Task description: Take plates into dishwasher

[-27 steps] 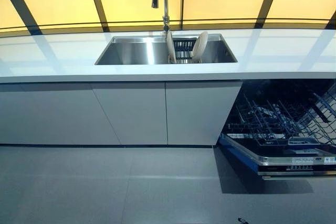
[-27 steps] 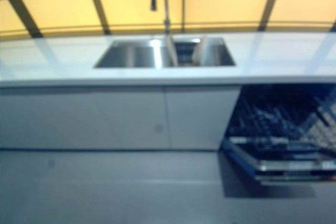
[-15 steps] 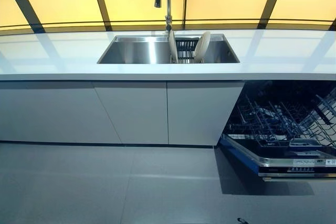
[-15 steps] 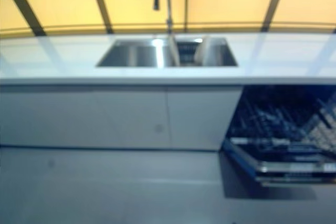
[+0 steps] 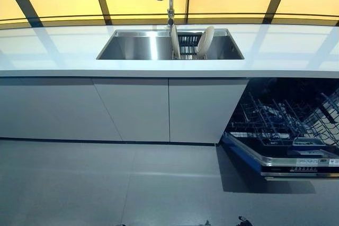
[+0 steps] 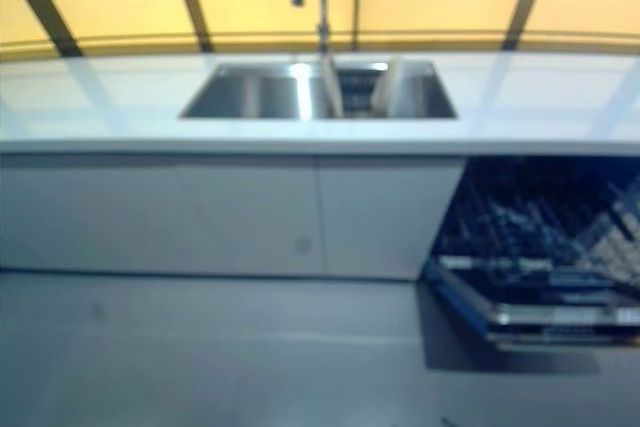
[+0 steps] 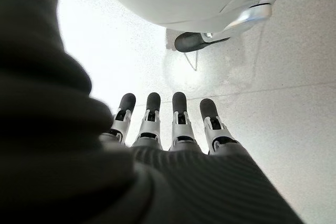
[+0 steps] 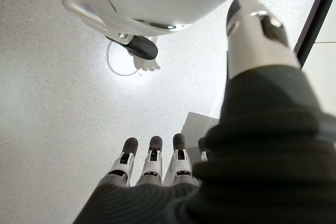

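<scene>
I see two plates (image 5: 204,41) standing on edge in a rack in the sink (image 5: 137,46), at 12 o'clock. The dishwasher (image 5: 286,130) is open at 4 o'clock, well apart. My left hand (image 7: 157,129) and right hand (image 8: 152,163) hang over the floor (image 5: 106,183), fingers straight, holding nothing.

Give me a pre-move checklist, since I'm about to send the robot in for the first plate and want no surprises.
1. Plates present: two upright in the sink rack. Ok.
2. Dishwasher door open, lower rack in. Ok.
3. Left robot hand empty, fingers straight, pointing at the floor. Ok.
4. Right robot hand empty, fingers straight. Ok.
5. Hands within reach of the plates: neither is near the sink. Not ok.
6. Free slot in the dishwasher rack: cannot tell.
</scene>
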`<state>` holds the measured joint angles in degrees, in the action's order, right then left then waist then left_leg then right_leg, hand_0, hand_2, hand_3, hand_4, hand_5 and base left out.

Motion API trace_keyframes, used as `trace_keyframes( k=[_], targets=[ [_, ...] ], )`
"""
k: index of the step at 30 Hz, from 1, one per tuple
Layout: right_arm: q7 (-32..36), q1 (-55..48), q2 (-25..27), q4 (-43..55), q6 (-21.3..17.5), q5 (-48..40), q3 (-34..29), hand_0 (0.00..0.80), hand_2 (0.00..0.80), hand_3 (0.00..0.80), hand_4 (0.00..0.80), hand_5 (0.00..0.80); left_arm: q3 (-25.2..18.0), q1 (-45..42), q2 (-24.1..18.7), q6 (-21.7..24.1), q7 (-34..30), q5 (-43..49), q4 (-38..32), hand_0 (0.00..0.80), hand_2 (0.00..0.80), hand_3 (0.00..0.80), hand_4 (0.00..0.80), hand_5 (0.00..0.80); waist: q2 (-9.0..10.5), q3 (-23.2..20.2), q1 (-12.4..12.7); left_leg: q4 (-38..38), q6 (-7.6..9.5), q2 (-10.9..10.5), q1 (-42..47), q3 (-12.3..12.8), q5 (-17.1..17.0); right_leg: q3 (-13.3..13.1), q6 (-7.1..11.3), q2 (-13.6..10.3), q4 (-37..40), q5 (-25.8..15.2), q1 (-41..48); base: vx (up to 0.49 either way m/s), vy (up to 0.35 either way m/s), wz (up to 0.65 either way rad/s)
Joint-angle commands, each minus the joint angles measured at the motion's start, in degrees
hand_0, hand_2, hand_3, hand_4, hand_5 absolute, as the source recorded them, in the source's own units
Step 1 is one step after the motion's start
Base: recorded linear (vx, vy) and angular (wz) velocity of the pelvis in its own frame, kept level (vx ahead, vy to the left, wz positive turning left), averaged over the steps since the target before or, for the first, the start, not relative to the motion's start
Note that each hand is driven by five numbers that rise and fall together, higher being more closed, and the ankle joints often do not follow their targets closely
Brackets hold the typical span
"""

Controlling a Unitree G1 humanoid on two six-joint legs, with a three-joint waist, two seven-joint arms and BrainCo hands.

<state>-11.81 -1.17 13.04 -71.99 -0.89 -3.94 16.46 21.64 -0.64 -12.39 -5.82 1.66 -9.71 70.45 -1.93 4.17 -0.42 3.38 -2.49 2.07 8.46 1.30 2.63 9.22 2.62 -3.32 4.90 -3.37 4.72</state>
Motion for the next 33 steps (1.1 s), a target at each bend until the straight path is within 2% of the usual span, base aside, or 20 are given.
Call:
trace_keyframes(
  k=[1,11,15,16,17,18,20,21,22,23,24,25,26,28,30,31,33],
  targets=[
    [-0.47,3.69,-0.2,-0.41,0.34,0.92,2.55,0.0,0.0,0.0,0.0,0.0,-0.61,4.22,0.65,-0.11,0.62,1.02,2.36,0.0,0.0,0.0,0.0,0.0,3.17,0.82,0.93,1.62,4.52,-5.46,-2.41,0.19,-1.96,-1.01,1.41,1.8,-2.09,2.3,0.75,0.0,0.0,0.0],
    [-0.36,4.22,-0.66,-0.79,1.61,1.5,3.27,0.0,0.0,0.0,0.0,0.0,-1.09,4.2,0.67,-1.12,2.38,1.81,2.95,0.0,0.0,0.0,0.0,0.0,3.28,0.6,0.7,1.62,4.77,-5.33,-2.21,-0.37,-1.98,-1.72,1.03,2.45,-3.8,3.38,0.44,0.028,-0.025,0.0],
    [-0.64,4.77,-0.15,-0.57,2.14,3.22,3.67,0.0,0.0,0.0,0.0,0.0,-1.57,4.46,0.36,-0.68,4.32,0.14,2.64,0.0,0.0,0.0,0.0,0.0,3.29,1.53,0.16,0.33,5.3,-5.49,-2.1,-2.21,-1.89,-4.37,-0.28,4.0,-6.11,4.82,-0.47,0.055,-0.084,0.03],
    [-0.48,5.06,0.25,-0.57,1.94,3.81,4.11,0.0,0.0,0.0,0.0,0.0,-2.09,4.56,0.24,-1.1,5.45,0.23,2.46,0.0,0.0,0.0,0.0,0.0,3.77,2.25,0.31,-3.56,5.08,-5.44,-3.44,-2.74,-0.77,-4.6,-0.94,3.93,-7.23,5.34,-0.83,0.025,-0.078,0.15],
    [-0.45,5.09,0.27,-0.58,1.92,3.81,4.15,0.0,0.0,0.0,0.0,0.0,-2.13,4.57,0.23,-1.16,5.6,0.15,2.44,0.0,0.0,0.0,0.0,0.0,3.81,2.27,0.3,-3.99,5.06,-5.44,-3.67,-2.78,-0.59,-4.59,-0.98,3.91,-7.36,5.4,-0.92,0.008,-0.118,0.24],
    [-0.25,5.49,0.79,0.18,2.5,3.25,4.73,0.0,0.0,0.0,0.0,0.0,-2.65,4.55,0.17,-1.59,6.83,0.19,2.4,0.0,0.0,0.0,0.0,0.0,4.98,3.8,0.67,-13.7,4.14,-5.4,-8.12,-2.31,0.01,-5.04,-2.03,3.23,-8.49,5.5,-1.18,-0.014,-0.111,0.34],
    [-0.21,5.73,1.51,0.75,2.85,2.25,5.4,0.0,0.0,0.0,0.0,0.0,-3.31,4.12,0.37,-1.06,7.66,-0.31,2.8,0.0,0.0,0.0,0.0,0.0,6.12,6.13,1.64,-30.17,2.86,-5.86,-18.29,-1.63,-4.89,-5.37,-3.54,2.59,-9.97,5.63,-1.3,-0.02,-0.151,0.35],
    [-0.04,5.66,1.76,0.93,3.13,2.59,5.32,0.0,0.0,0.0,0.0,0.0,-3.93,3.75,0.53,-0.85,7.58,-1.34,3.18,0.0,0.0,0.0,0.0,0.0,5.85,6.99,1.98,-35.92,2.24,-5.64,-22.98,-0.76,-7.56,-5.47,-4.27,3.15,-10.9,5.91,-1.42,0.047,-0.122,-0.02],
    [-0.18,5.37,1.78,0.82,3.63,3.54,5.04,0.0,0.0,0.0,0.0,0.0,-4.77,3.5,0.65,-1.21,7.31,-2.72,3.47,0.0,0.0,0.0,0.0,0.0,5.39,7.81,2.3,-36.1,1.61,-5.01,-25.41,0.43,-9.47,-5.57,-4.53,3.77,-11.2,6.27,-0.9,0.142,-0.057,-0.15],
    [-0.58,5.13,1.66,0.28,4.07,3.62,4.86,0.0,0.0,0.0,0.0,0.0,-5.41,3.34,0.69,-1.4,6.97,-3.31,3.79,0.0,0.0,0.0,0.0,0.0,4.44,8.29,2.72,-31.63,0.87,-4.35,-26.17,1.19,-11.29,-5.86,-4.4,4.75,-10.98,6.5,-0.01,0.171,-0.008,-0.08],
    [-0.82,5.05,1.62,0.08,4.32,3.32,4.81,0.0,0.0,0.0,0.0,0.0,-5.59,3.29,0.7,-1.6,6.97,-3.76,3.9,0.0,0.0,0.0,0.0,0.0,4.33,8.68,2.92,-30.53,0.71,-4.31,-25.88,1.44,-11.69,-6.05,-4.32,4.84,-10.82,6.56,0.6,0.36,0.044,-0.03],
    [-1.27,4.8,1.41,-1.6,3.63,2.43,4.17,0.0,0.0,0.0,0.0,0.0,-6.52,2.33,0.78,-1.37,7.0,-4.34,4.45,0.0,0.0,0.0,0.0,0.0,2.3,9.17,3.78,-18.52,-0.5,-2.33,-25.29,3.35,-15.28,-6.23,-3.86,6.8,-10.41,7.53,2.84,0.448,0.066,-0.11],
    [-1.18,4.7,1.36,-2.16,3.37,2.65,3.75,0.0,0.0,0.0,0.0,0.0,-6.78,1.89,0.83,-1.32,6.97,-4.3,4.79,0.0,0.0,0.0,0.0,0.0,1.33,9.35,4.53,-10.69,-1.21,-1.33,-25.38,3.76,-17.45,-6.48,-3.63,7.67,-10.01,8.18,4.51,0.54,0.089,-0.23],
    [-1.32,4.45,1.52,-2.28,3.39,2.42,3.52,0.0,0.0,0.0,0.0,0.0,-7.34,1.23,0.93,-1.45,6.87,-4.92,5.01,0.0,0.0,0.0,0.0,0.0,1.28,9.66,5.89,-0.88,-2.06,-1.54,-25.68,3.05,-18.95,-7.47,-3.05,7.45,-9.29,8.72,7.09,0.391,0.082,-0.14],
    [-1.47,4.38,2.21,-1.94,3.21,1.26,3.03,0.0,0.0,0.0,0.0,0.0,-7.6,1.26,1.43,-1.7,6.84,-6.22,4.74,0.0,0.0,0.0,0.0,0.0,1.1,9.57,6.22,-1.17,-2.35,-1.37,-26.61,3.01,-19.66,-7.76,-3.03,7.18,-9.11,9.41,7.71,0.316,0.134,-0.39],
    [-1.4,5.32,2.83,-1.78,3.31,1.39,2.59,0.0,0.0,0.0,0.0,0.0,-7.81,1.77,1.98,-1.93,7.11,-8.95,3.84,0.0,0.0,0.0,0.0,0.0,0.56,9.06,5.72,-1.49,-1.11,-1.53,-25.61,4.08,-16.67,-8.78,-2.5,6.35,-10.49,10.04,6.67,0.329,0.208,-0.6],
    [-1.52,5.7,2.85,-1.53,3.82,2.31,2.27,0.0,0.0,0.0,0.0,0.0,-7.77,2.61,1.79,-1.85,7.11,-10.7,3.63,0.0,0.0,0.0,0.0,0.0,0.37,8.92,5.45,-4.27,-0.33,-0.82,-26.12,4.17,-16.08,-8.93,-2.56,5.69,-12.66,11.74,6.11,0.299,0.156,-0.5]
  ],
)
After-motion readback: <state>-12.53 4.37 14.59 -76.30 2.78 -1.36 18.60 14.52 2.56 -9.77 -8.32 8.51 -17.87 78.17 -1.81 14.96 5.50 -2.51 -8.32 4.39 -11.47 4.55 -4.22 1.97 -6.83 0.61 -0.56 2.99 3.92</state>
